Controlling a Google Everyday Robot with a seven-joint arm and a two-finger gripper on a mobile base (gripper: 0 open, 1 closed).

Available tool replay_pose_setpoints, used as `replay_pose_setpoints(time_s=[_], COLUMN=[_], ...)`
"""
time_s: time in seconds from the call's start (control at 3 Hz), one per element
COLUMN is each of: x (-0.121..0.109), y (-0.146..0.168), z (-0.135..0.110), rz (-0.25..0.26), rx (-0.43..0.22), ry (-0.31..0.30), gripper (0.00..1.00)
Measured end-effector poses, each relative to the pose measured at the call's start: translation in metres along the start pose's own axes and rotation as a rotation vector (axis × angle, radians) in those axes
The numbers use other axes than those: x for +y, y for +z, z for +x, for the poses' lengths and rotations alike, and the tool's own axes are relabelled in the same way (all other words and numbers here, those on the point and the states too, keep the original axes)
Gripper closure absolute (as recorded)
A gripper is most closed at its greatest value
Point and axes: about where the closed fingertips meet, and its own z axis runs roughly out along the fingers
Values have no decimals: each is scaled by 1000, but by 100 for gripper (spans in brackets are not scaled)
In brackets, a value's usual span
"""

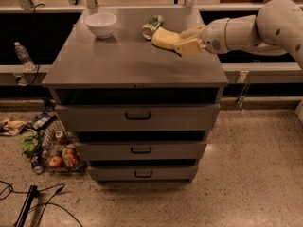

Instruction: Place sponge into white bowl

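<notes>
The pale yellow sponge (164,37) is held in my gripper (182,40), a little above the grey cabinet top (118,60), right of the middle. The gripper comes in from the right on a white arm (246,31) and is shut on the sponge's right end. The white bowl (101,24) stands upright at the back left of the top, well to the left of the sponge, and looks empty.
A crushed green-and-white can (152,26) lies on the top just behind and left of the sponge. The cabinet has three drawers (138,116). A water bottle (22,56) stands on a ledge at left. Litter (47,145) and cables (28,207) lie on the floor at lower left.
</notes>
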Motion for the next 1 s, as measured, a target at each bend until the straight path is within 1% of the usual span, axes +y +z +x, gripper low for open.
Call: replay_pose_setpoints(time_s=[0.33, 0.67, 1.0], x=[-9, -36, -43], y=[7, 67, 159], z=[-9, 2, 15], rz=[8, -31, -108], rx=[-3, 64, 153], ry=[-8, 16, 46], gripper=[100, 100, 100])
